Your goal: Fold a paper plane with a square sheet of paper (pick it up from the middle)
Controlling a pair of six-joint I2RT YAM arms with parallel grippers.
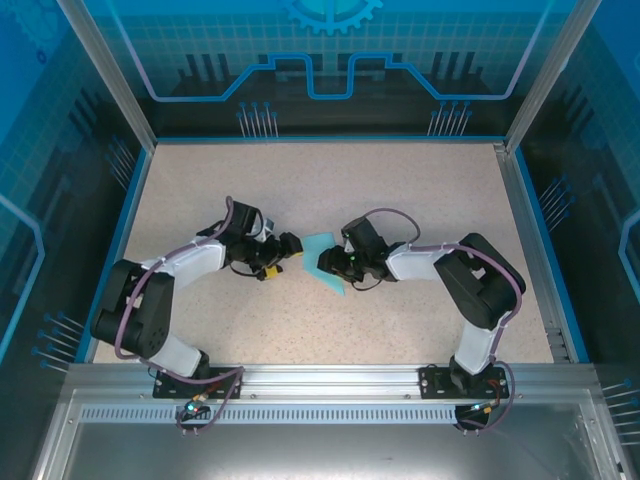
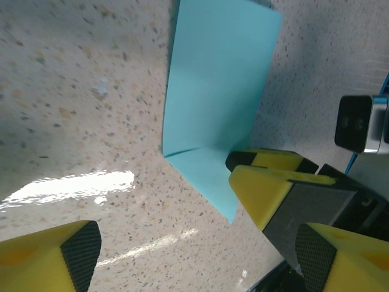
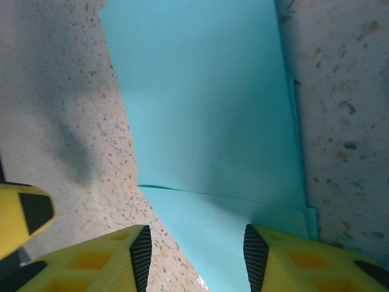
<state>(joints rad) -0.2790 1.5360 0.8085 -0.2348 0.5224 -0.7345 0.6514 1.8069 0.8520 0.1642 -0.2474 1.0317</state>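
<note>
Paper sheet lies part-folded mid-table between both arms. Left gripper is spread wide, just short of it. Right gripper is half-spread astride one edge, not pinching. Risk: a closing finger drags the sheet and skews the crease.

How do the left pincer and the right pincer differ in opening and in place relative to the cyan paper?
The left pincer is spread wide; the right pincer shows a narrower gap. The right pincer stands over the cyan paper; the left pincer hangs just short of it. Both have yellow fingers with dark pads.
</note>
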